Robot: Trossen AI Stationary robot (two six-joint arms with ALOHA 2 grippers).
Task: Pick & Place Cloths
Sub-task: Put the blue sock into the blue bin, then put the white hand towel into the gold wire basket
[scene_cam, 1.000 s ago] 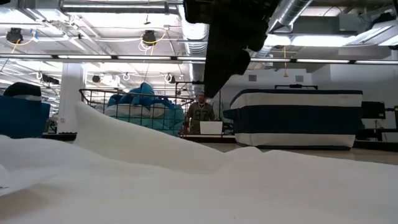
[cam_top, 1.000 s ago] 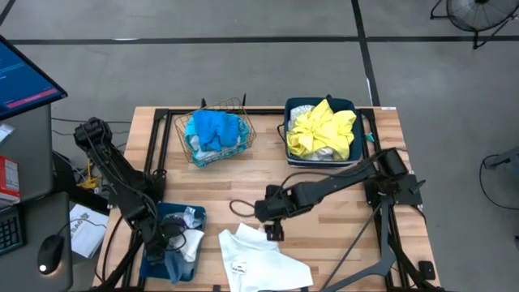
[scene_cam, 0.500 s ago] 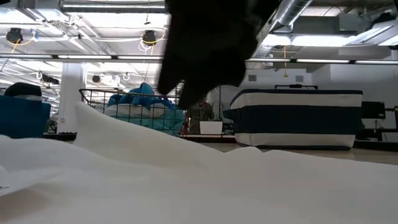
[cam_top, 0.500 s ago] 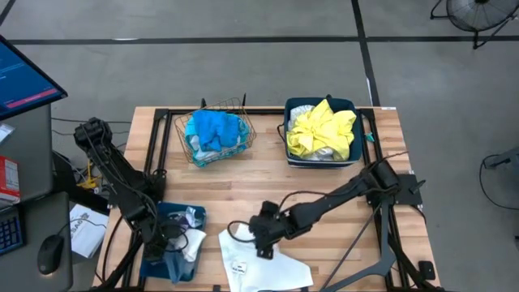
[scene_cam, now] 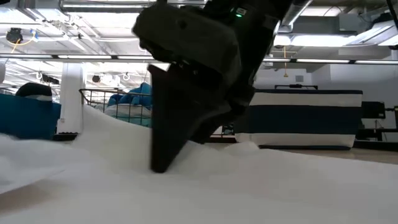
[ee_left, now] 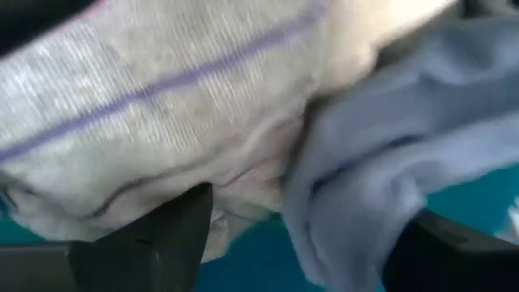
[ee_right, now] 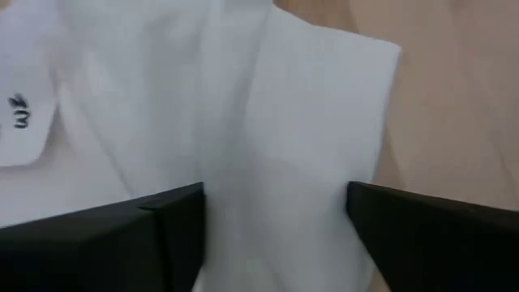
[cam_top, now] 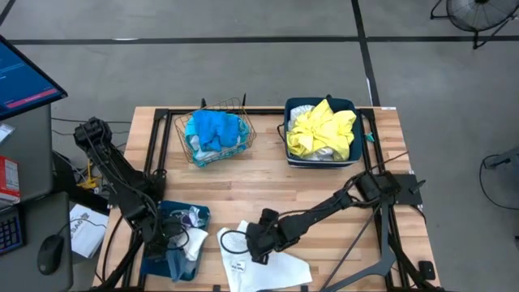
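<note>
A large white cloth (cam_top: 272, 268) lies spread on the wooden table near its front edge. My right gripper (cam_top: 252, 246) stands open over the cloth's far left part, fingers pointing steeply down on either side of a fold (ee_right: 272, 162). At the near left, my left gripper (cam_top: 173, 243) is open inside a dark blue bin (cam_top: 160, 212). That bin holds a grey striped sock (ee_left: 146, 105), a light blue cloth (ee_left: 405, 146) and a white one (cam_top: 195, 241). More cloths fill two containers at the back. My right gripper comes at the white cloth from above, slanting. In the low view one fingertip (scene_cam: 160, 165) reaches the cloth's top surface (scene_cam: 124, 180). The cloth lies rucked up on the table with nothing pinched. My left gripper stands over the sock and the light blue cloth; whether it touches them I cannot tell.
A copper wire basket (cam_top: 185, 144) with teal-blue cloths (cam_top: 215, 132) stands at the back left. A dark blue bin (cam_top: 354, 105) with a yellow cloth (cam_top: 323, 128) is at the back right. Bare wood (cam_top: 243, 182) lies between them and the white cloth.
My right gripper has come down and toward the table's near left, from above the bare wood onto the white cloth's far part, rolling as it went. The cloth stays on the table.
</note>
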